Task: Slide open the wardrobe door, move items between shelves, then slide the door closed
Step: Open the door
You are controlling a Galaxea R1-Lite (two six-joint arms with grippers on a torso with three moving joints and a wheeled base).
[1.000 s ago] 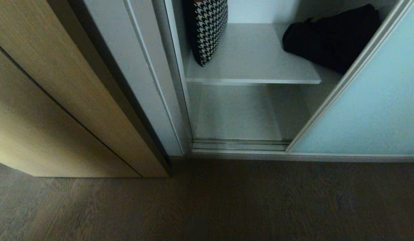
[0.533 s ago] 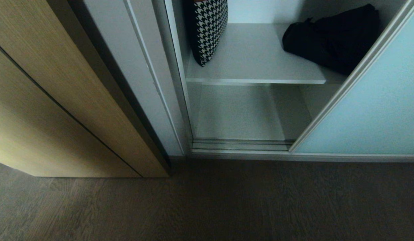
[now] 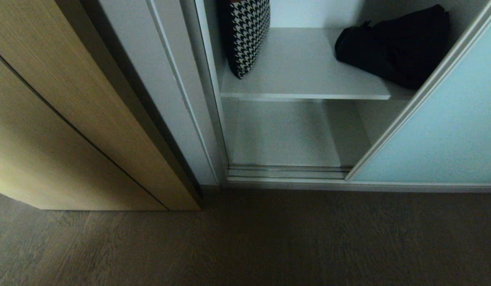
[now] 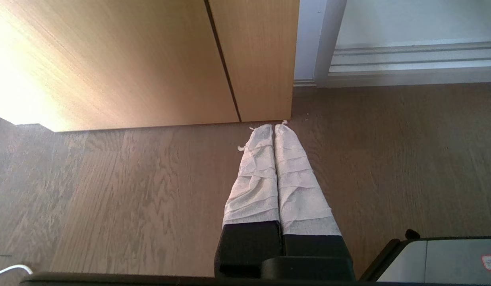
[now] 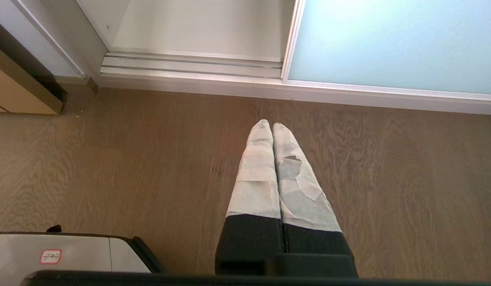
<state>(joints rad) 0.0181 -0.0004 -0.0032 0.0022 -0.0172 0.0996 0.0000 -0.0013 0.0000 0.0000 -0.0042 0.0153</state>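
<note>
Wood-grain floor (image 3: 269,238) across whole foreground. Tan wood-grain panel (image 3: 62,119) at left, standing on floor. Sliding wardrobe door (image 3: 448,131), frosted blue-green glass in silver frame, slid to right, covering right part of opening; left part open, bottom track (image 3: 285,172) exposed. Upper shelf (image 3: 305,71) and lower shelf (image 3: 281,135) visible inside, both white-grey. Black fabric bag (image 3: 392,43) lying on upper shelf at right, partly behind door frame. Houndstooth cushion (image 3: 247,31) upright at left end of same shelf, against wardrobe side wall, well apart from bag. Left end effector (image 4: 273,128) low over floor near corner of tan panel, cloth-wrapped fingers pressed together, empty. Right end effector (image 5: 268,123) over floor before track, near door's edge, fingers together, empty. Neither arm in head view.
</note>
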